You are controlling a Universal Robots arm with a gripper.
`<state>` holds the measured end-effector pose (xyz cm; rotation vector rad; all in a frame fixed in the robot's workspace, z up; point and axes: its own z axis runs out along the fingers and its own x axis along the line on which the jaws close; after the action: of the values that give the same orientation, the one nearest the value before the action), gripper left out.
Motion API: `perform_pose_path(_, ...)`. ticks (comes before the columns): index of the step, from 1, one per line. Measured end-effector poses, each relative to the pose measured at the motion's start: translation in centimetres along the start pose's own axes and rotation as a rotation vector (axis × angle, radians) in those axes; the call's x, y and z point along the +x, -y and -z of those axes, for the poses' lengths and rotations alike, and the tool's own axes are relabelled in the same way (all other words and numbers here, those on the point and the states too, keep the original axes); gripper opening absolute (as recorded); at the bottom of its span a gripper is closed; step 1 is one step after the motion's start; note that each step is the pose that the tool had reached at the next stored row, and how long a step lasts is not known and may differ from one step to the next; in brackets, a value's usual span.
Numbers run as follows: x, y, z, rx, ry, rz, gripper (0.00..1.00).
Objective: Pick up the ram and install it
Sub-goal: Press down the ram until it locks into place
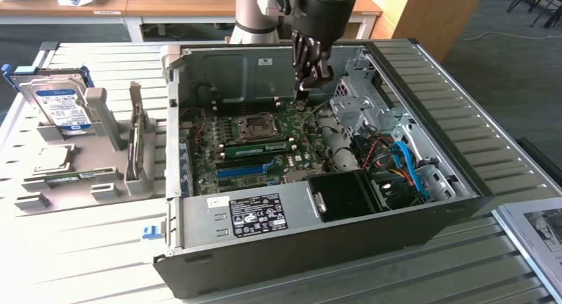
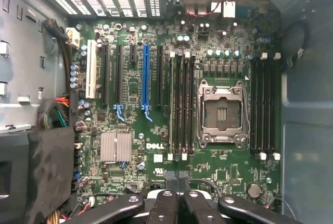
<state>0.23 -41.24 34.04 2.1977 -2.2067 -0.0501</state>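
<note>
The ram [image 1: 260, 148] is a long green stick lying along a memory slot on the motherboard [image 1: 294, 160], just in front of the CPU socket [image 1: 257, 125]. In the wrist view it shows edge-on as a thin pale strip [image 2: 171, 104] in the outermost slot beside the socket [image 2: 221, 112]. My gripper [image 1: 303, 88] hangs above the board inside the open computer case [image 1: 422, 212], higher than the ram and apart from it. Its black fingers [image 2: 165, 206] are pressed together with nothing between them.
A blue expansion slot [image 1: 239, 170] lies in front of the ram. Drive cages [image 1: 364, 103] and blue and red cables [image 1: 404, 162] fill the case on the exterior view's right. On the exterior view's left, a grey fixture [image 1: 83, 185] holds a hard drive [image 1: 57, 103] and an upright board [image 1: 136, 136].
</note>
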Motion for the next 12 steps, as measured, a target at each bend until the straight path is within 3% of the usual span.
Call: perform_pose_path(12, 0.0, 0.09, -2.18, 0.0006, 0.0000, 0.000, 0.10)
